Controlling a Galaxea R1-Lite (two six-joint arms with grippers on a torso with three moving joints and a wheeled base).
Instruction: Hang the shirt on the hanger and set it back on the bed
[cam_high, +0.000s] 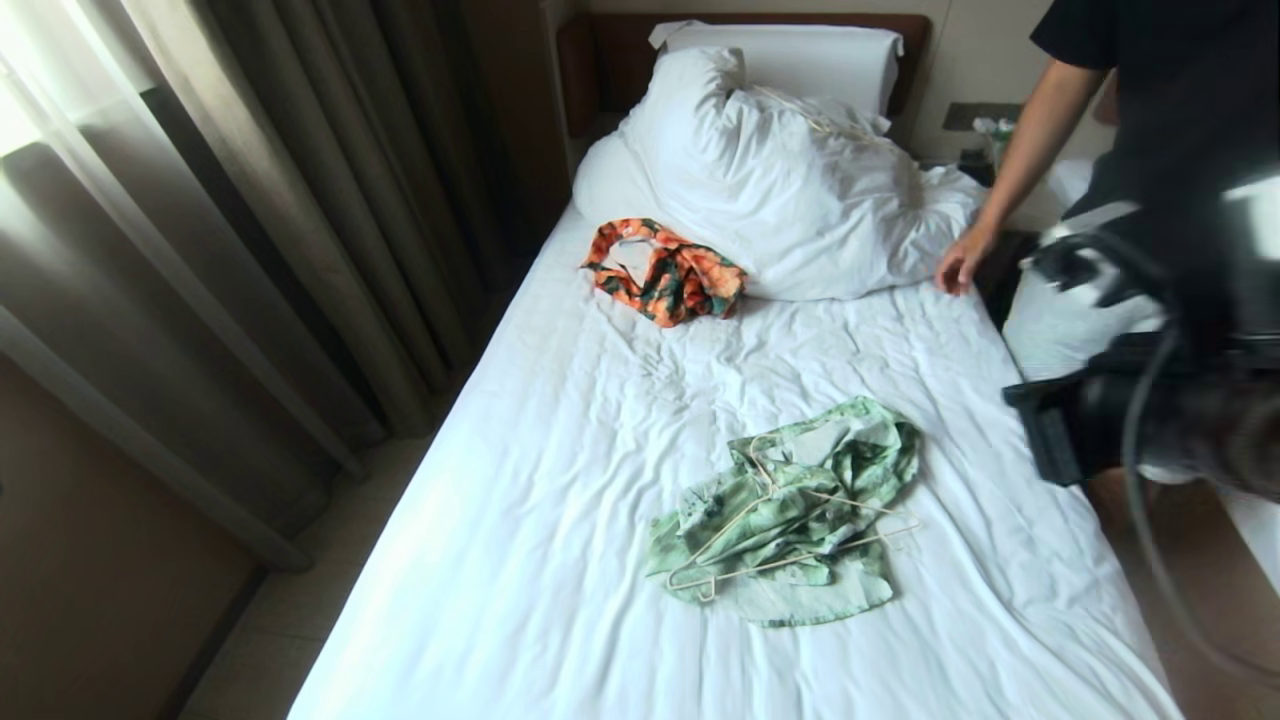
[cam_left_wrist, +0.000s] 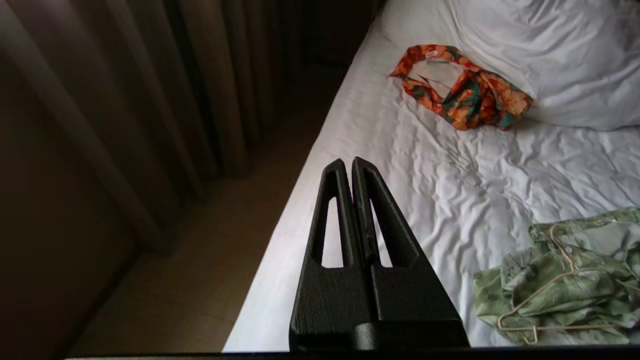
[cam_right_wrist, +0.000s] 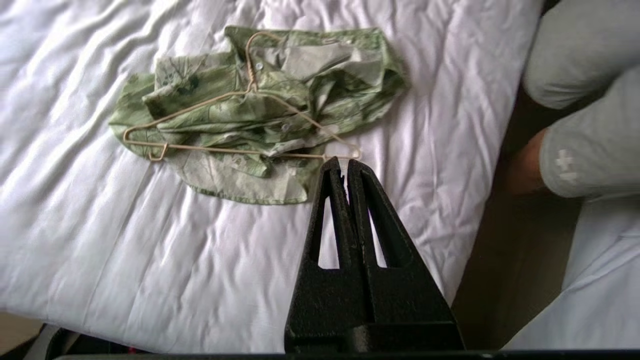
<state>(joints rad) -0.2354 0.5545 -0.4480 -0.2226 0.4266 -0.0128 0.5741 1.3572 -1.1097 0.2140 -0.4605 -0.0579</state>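
We're at the start: shirt (cam_high: 800, 520) crumpled mid-bed (cam_high: 520, 560) with the hanger (cam_high: 770, 535) lying on top, both left gripper (cam_left_wrist: 348, 165) and right gripper (cam_right_wrist: 340, 165) closed and empty above it, so next we open one and grab the hanger.

Light: soft daylight through the curtains (cam_high: 200, 200) at left | Bright: the bed (cam_high: 560, 500) sheet glows, near-glare along its left edge | Dim: floor and curtain folds | Blur: dark right arm (cam_high: 1180, 400) smeared close to lens
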